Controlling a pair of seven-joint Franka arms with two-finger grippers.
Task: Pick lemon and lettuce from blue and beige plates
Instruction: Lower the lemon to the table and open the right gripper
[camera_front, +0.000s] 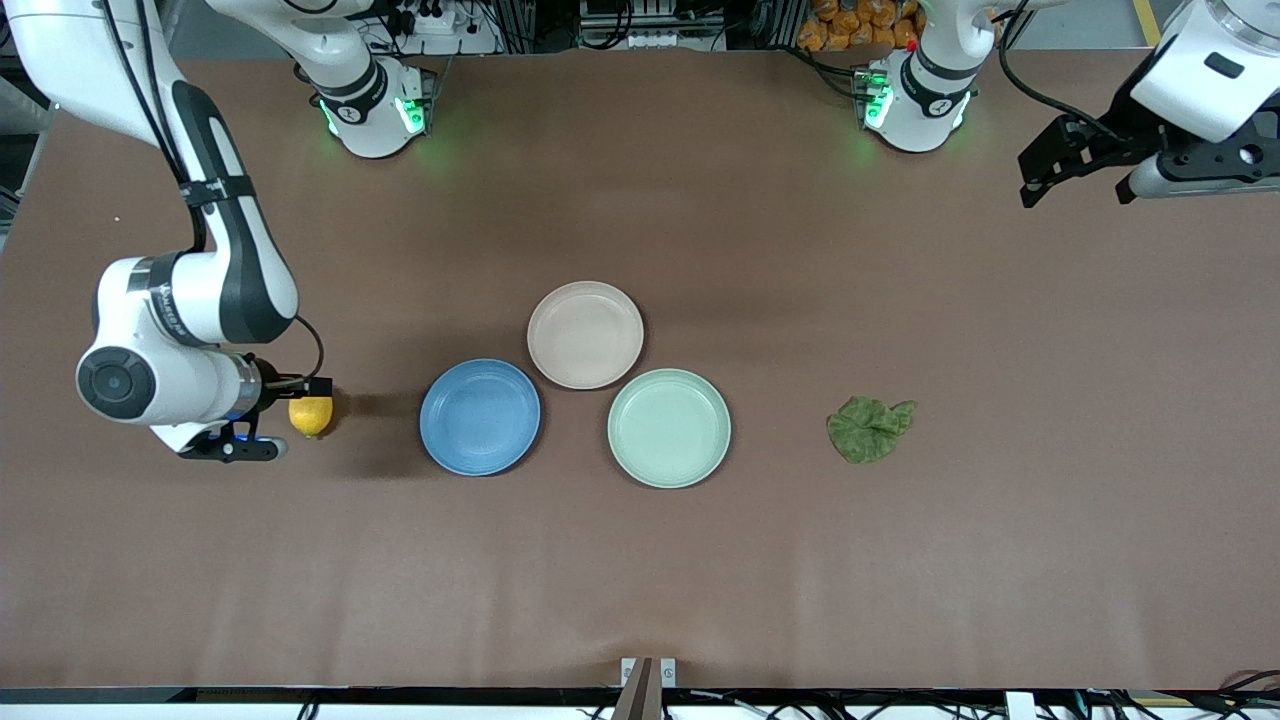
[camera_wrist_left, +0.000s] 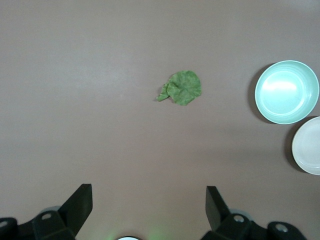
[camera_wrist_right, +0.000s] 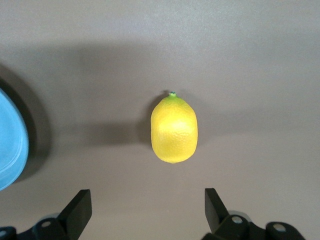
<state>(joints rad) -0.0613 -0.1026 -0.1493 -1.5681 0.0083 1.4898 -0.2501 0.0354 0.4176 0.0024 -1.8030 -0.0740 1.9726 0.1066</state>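
A yellow lemon (camera_front: 311, 415) (camera_wrist_right: 174, 129) lies on the brown table, beside the empty blue plate (camera_front: 480, 417) (camera_wrist_right: 10, 145) toward the right arm's end. My right gripper (camera_front: 288, 417) (camera_wrist_right: 148, 202) is well above the lemon and open; the lemon sits just ahead of its fingertips, not between them. A green lettuce leaf (camera_front: 869, 428) (camera_wrist_left: 182, 87) lies flat on the table toward the left arm's end. The beige plate (camera_front: 585, 334) (camera_wrist_left: 307, 147) is empty. My left gripper (camera_front: 1078, 190) (camera_wrist_left: 149, 200) hangs open, high over the left arm's end of the table, holding nothing.
An empty pale green plate (camera_front: 669, 428) (camera_wrist_left: 286, 91) sits between the blue plate and the lettuce, touching distance from the beige plate. The three plates cluster mid-table. Both arm bases (camera_front: 375, 110) stand along the table edge farthest from the front camera.
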